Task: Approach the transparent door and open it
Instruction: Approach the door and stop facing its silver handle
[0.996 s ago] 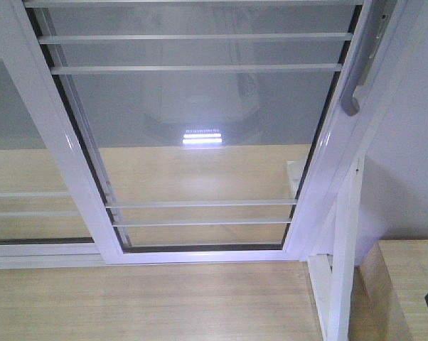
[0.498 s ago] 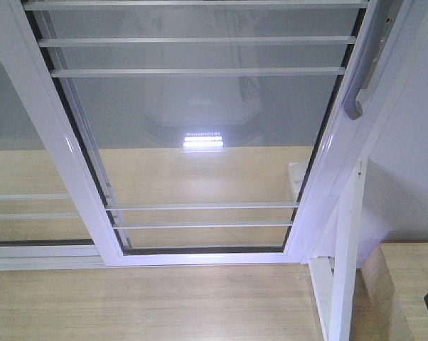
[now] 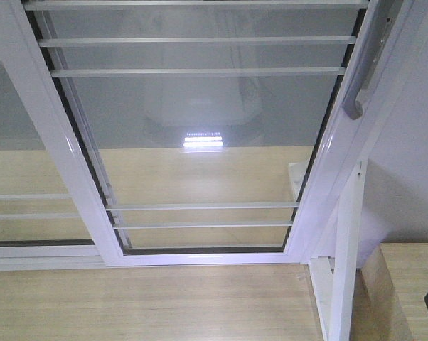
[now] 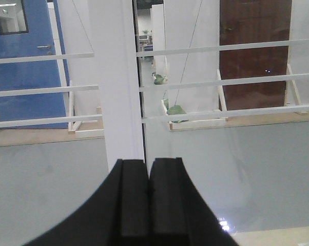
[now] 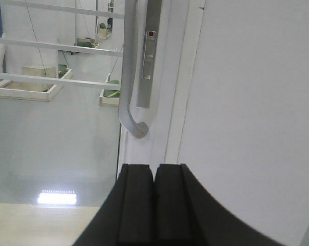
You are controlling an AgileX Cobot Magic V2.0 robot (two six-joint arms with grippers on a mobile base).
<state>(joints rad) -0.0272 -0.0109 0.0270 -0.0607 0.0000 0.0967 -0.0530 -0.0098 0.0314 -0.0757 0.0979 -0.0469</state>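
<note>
The transparent door (image 3: 207, 142) fills the front view, a clear-glass panel in a white frame with thin white bars. Its curved silver-grey handle (image 3: 361, 74) runs along the right stile. In the right wrist view the handle (image 5: 130, 77) hangs just above and slightly left of my right gripper (image 5: 154, 166), which is shut and empty. My left gripper (image 4: 148, 161) is shut with nothing in it, facing the white stile (image 4: 118, 87) where two glass panels meet.
A second white-framed glass panel (image 3: 15, 163) stands to the left. A white wall (image 3: 413, 163) borders the door on the right. A white post (image 3: 345, 263) and a wooden surface (image 3: 406, 284) lie at lower right. Light wood floor (image 3: 150, 302) runs in front.
The view has crept slightly closer to the door over the last second; the handle sits a little lower in frame. Almost no movement in the last half second.
</note>
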